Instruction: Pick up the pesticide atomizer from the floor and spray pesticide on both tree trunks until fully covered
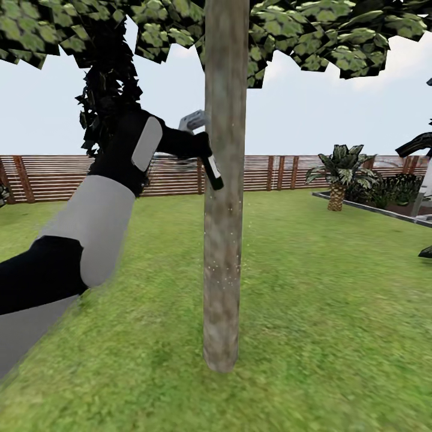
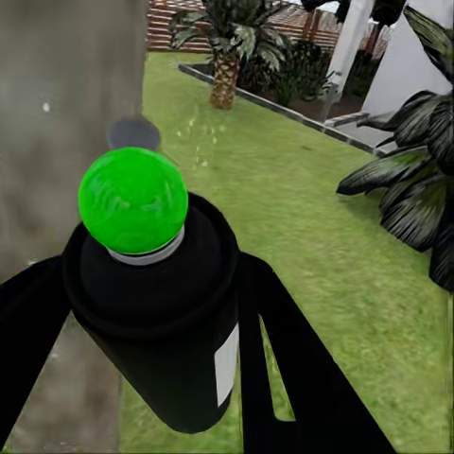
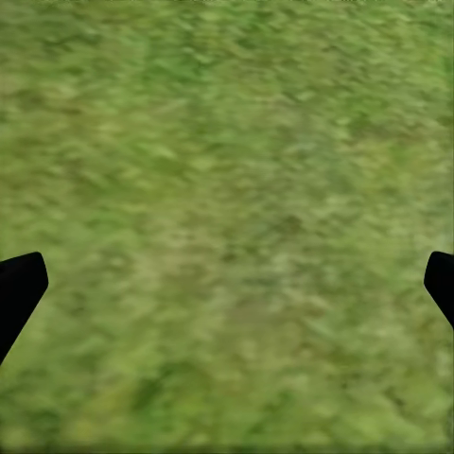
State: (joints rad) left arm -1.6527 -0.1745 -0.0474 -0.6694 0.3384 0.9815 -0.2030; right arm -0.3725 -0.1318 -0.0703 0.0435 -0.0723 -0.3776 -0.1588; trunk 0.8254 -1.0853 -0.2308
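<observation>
In the garden, the robot's left gripper (image 1: 203, 157) holds the spray bottle (image 1: 212, 171) up against the near tree trunk (image 1: 224, 240), fingers clamped on either side of the dark body just below the cap. In the left wrist view the bottle (image 2: 156, 322) shows a green dot (image 2: 132, 200) on top and a white label on its flank, with the trunk (image 2: 57, 113) close beside it. A few pale specks fleck the bark lower down (possibly spray). The bottle looks light, rigid and smooth, so a firm grip round the middle of the body seems safest. The right gripper (image 3: 227, 284) hangs over bare lawn (image 3: 227, 170), fingers wide apart. A wooden fence (image 1: 54, 177) closes the background.
</observation>
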